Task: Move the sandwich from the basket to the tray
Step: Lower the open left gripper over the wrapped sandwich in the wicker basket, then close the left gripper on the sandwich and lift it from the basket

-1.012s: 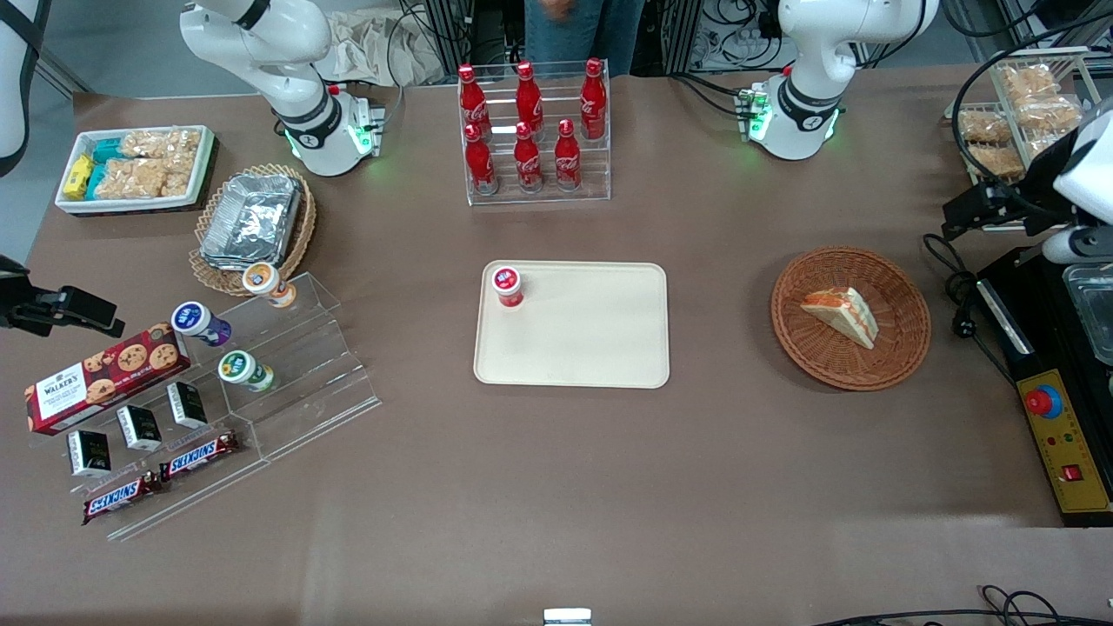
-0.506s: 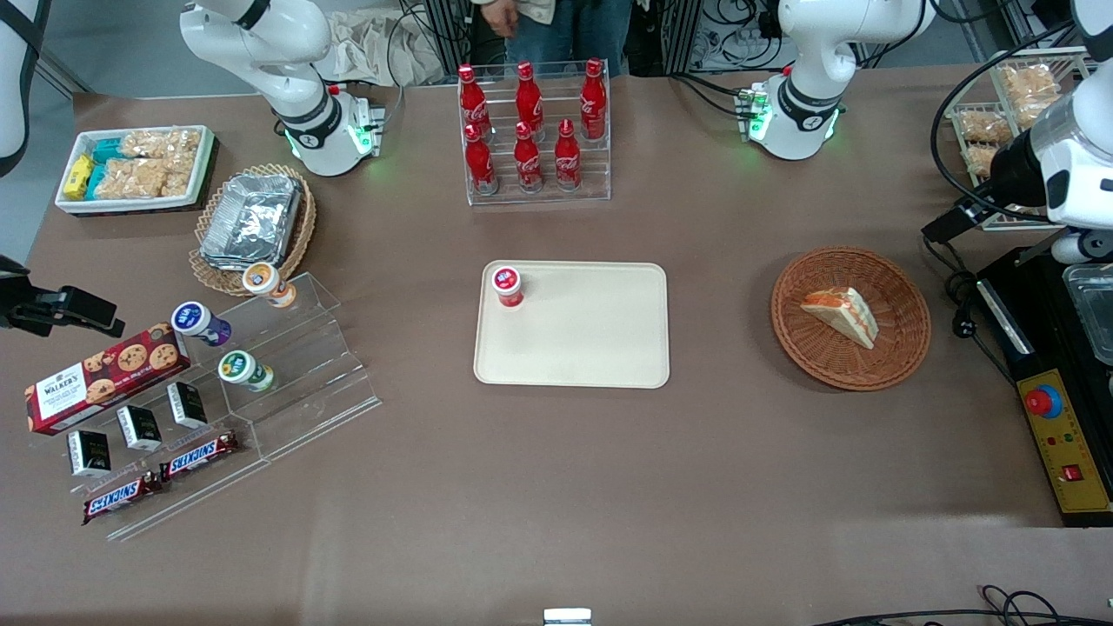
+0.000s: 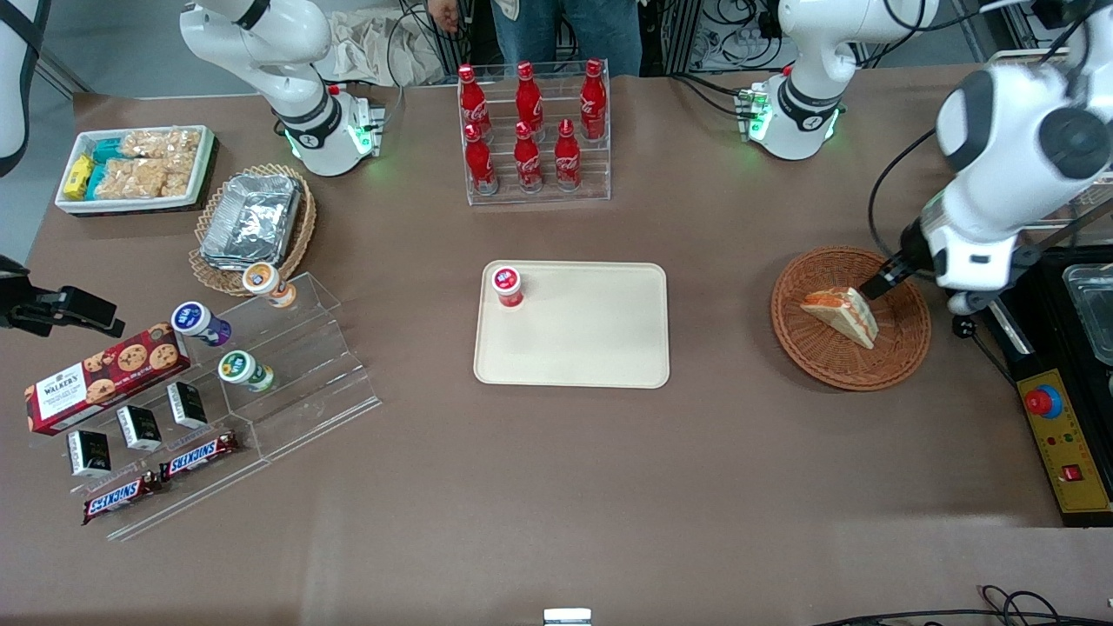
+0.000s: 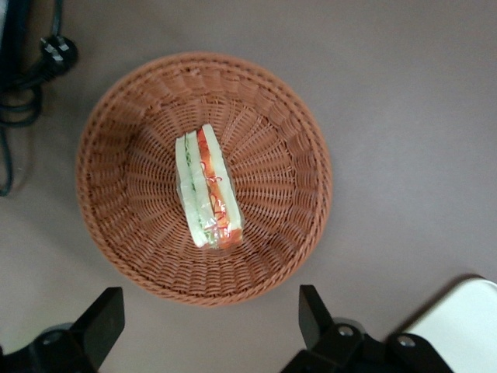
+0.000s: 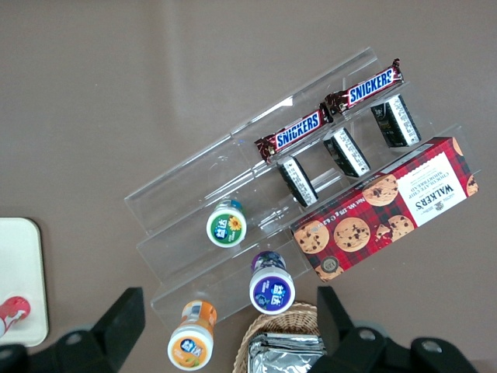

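Observation:
The sandwich (image 3: 842, 316), a white wedge with orange-red and green layers, lies in the round reddish-brown basket (image 3: 904, 339) toward the working arm's end of the table. My left gripper (image 3: 880, 280) hangs above the basket's rim and holds nothing. In the left wrist view the sandwich (image 4: 208, 189) rests mid-basket (image 4: 287, 179), and the gripper (image 4: 208, 322) is open, its dark fingers (image 4: 105, 318) wide apart over the table just outside the rim. The cream tray (image 3: 591, 339) sits mid-table; its corner (image 4: 458, 322) shows beside one finger.
A red-lidded cup (image 3: 507, 285) stands on a corner of the tray. A black control box (image 3: 1065, 435) and a cable plug (image 3: 961, 326) lie close beside the basket. A rack of red bottles (image 3: 530, 130) stands farther from the front camera than the tray.
The left arm has come down, bringing its gripper closer to the basket. The sandwich and basket have not moved.

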Controlling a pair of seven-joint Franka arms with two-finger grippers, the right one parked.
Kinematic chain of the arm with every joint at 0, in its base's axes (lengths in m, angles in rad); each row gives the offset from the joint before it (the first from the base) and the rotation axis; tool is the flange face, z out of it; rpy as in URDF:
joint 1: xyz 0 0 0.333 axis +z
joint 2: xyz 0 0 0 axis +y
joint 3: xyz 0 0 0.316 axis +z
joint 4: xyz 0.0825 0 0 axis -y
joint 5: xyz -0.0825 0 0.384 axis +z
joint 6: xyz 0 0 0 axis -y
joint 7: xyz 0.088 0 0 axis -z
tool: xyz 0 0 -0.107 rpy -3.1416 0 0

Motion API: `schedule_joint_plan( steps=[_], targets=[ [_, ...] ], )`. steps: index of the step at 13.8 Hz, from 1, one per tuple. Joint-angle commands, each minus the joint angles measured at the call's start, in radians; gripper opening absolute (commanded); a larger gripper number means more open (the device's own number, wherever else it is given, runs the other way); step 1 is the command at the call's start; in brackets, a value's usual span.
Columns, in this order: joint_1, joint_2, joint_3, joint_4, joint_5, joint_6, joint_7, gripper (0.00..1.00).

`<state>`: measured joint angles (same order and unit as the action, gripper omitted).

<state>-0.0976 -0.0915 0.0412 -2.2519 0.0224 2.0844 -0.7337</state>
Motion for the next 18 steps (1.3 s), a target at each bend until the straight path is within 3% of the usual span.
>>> schedule_joint_plan(
  steps=[1,6,9,11,12,13,14,15,18],
  targets=[
    [-0.001,0.091,-0.001,-0.015,0.040,0.092,-0.048,1.00],
    [-0.002,0.199,-0.001,-0.103,0.048,0.294,-0.143,1.00],
    [-0.005,0.263,-0.001,-0.123,0.103,0.357,-0.225,1.00],
    [-0.008,0.292,-0.001,-0.126,0.178,0.364,-0.272,0.98],
    [-0.008,0.302,-0.001,-0.124,0.204,0.364,-0.303,0.88],
    [-0.008,0.308,-0.003,-0.121,0.214,0.365,-0.326,0.62],
    [-0.008,0.306,-0.003,-0.120,0.215,0.365,-0.329,0.20],
    [-0.008,0.306,-0.003,-0.120,0.220,0.364,-0.323,0.00],
    [-0.008,0.282,-0.006,-0.112,0.222,0.347,-0.308,0.00]
  ],
)
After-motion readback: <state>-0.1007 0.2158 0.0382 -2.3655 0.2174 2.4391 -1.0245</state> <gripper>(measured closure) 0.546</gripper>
